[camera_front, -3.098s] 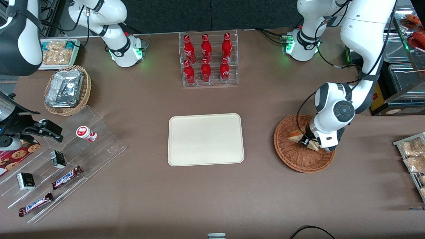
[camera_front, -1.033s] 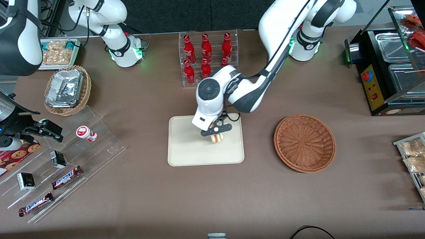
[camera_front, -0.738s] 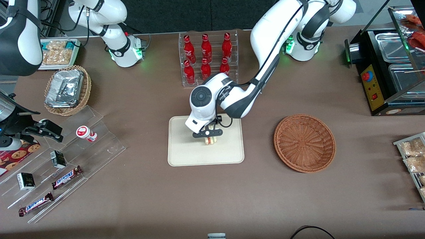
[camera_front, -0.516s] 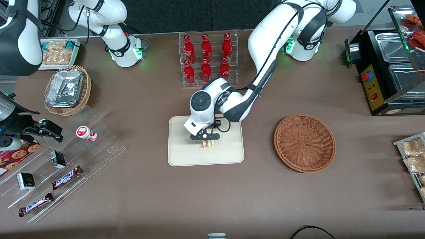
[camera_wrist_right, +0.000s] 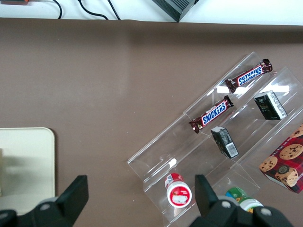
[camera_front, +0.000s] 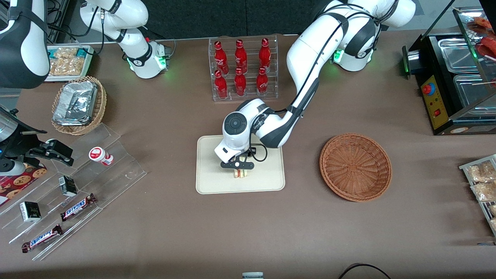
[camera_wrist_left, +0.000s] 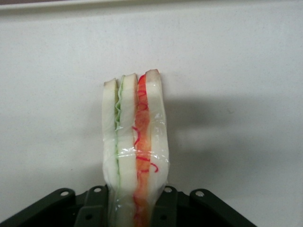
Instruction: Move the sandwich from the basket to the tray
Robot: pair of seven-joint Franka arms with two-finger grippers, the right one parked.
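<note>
My left gripper (camera_front: 238, 169) is shut on the sandwich (camera_front: 241, 173), a wedge of white bread with green and red-orange layers, and holds it over the cream tray (camera_front: 209, 182), close to its surface. In the left wrist view the sandwich (camera_wrist_left: 135, 142) stands on edge between the black fingers (camera_wrist_left: 94, 208) with the tray (camera_wrist_left: 236, 71) right under it; whether it touches the tray I cannot tell. The reddish-brown wicker basket (camera_front: 355, 167) lies empty toward the working arm's end of the table.
A clear stand with red bottles (camera_front: 242, 68) is farther from the front camera than the tray. A tan basket with foil trays (camera_front: 78, 104) and an acrylic stepped stand with snacks (camera_front: 73, 193) lie toward the parked arm's end. Bagged snacks (camera_front: 482, 186) lie at the working arm's end.
The gripper lifted the sandwich out of the basket and carried it over the tray. In the last second it moved toward the parked arm's end and lower over the tray.
</note>
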